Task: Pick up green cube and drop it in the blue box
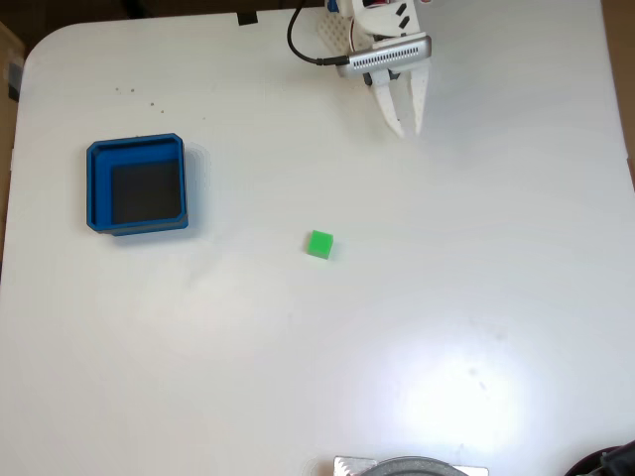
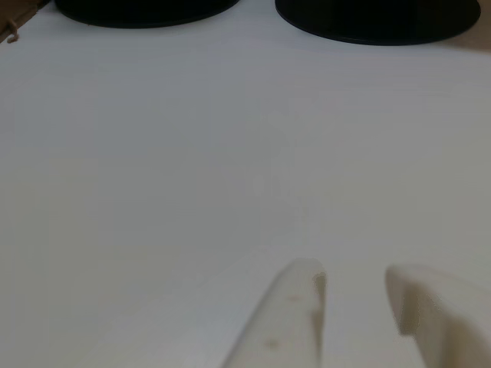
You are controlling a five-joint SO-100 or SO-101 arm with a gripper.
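Near the fixed view's top, the white two-fingered tool (image 1: 408,129) stood narrowly parted, empty; small bright green cube (image 1: 319,244) mid-frame, square blue tray-like box (image 1: 95,186) at left.

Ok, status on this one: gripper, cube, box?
Gripper nearly shut, empty, fingers near table's top edge. Green cube mid-table, untouched. Blue box at left, empty. Nothing between gripper and cube.

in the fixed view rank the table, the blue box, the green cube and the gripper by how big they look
1. table
2. blue box
3. gripper, though it may sit nearer the camera, so this spot is unsure
4. green cube
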